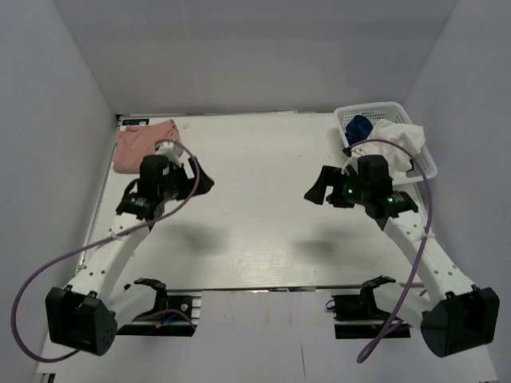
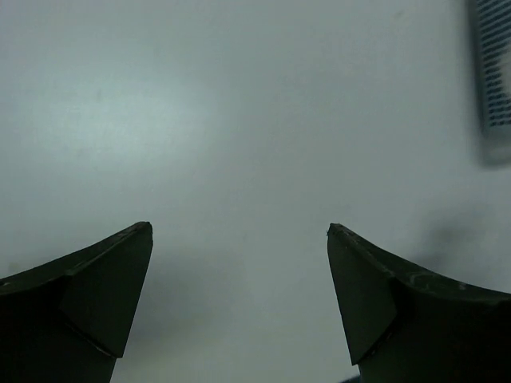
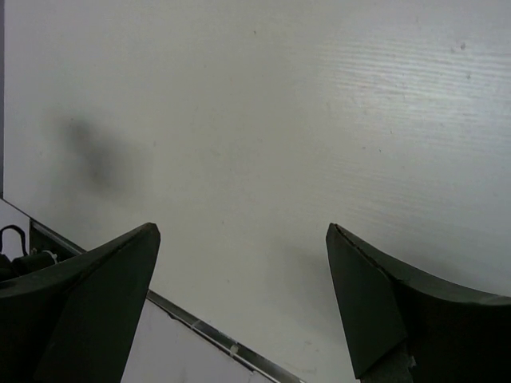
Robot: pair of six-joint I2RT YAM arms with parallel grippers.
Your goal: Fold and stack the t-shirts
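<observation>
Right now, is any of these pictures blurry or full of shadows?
Top external view: sharp and evenly lit, with soft shadows on the table. Left wrist view: hazy, the basket at the top right smeared out of focus. Right wrist view: table grain crisp, one dark shadow smudge at left, the near fingers dim.

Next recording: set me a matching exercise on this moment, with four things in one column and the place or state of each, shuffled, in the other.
Things
1. pink t-shirt
2. blue t-shirt
3. white t-shirt
4. left end effector

Places or states
a. heaped at the near end of the basket
b. open, over a bare part of the table
c. lying at the table's far left corner
d. inside the basket, toward its far end

Pairs: 1-c, 2-d, 3-a, 4-b
</observation>
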